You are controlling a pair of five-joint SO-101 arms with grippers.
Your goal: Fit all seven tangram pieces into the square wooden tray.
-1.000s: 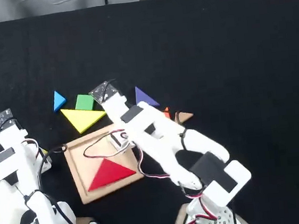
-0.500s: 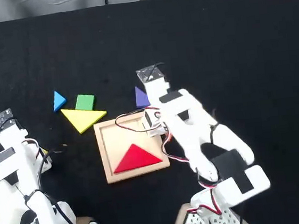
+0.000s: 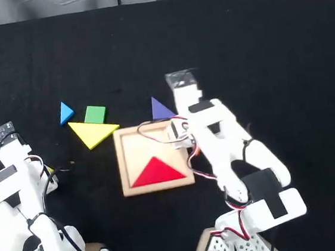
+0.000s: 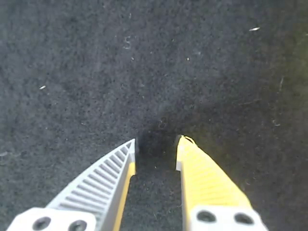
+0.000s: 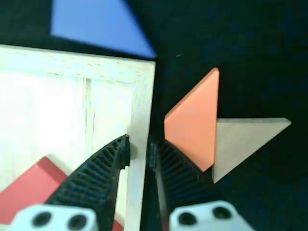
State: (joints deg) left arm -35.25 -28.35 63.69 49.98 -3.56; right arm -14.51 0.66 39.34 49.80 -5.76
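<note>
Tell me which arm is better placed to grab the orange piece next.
Right. The right gripper clamps the tray rim right beside the orange piece; the left gripper hangs over bare cloth.

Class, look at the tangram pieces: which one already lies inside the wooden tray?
The red triangle. It alone lies inside the tray; every other piece lies outside it on the table.

Probably a lab bench: black-draped table (image 3: 278, 42).
</note>
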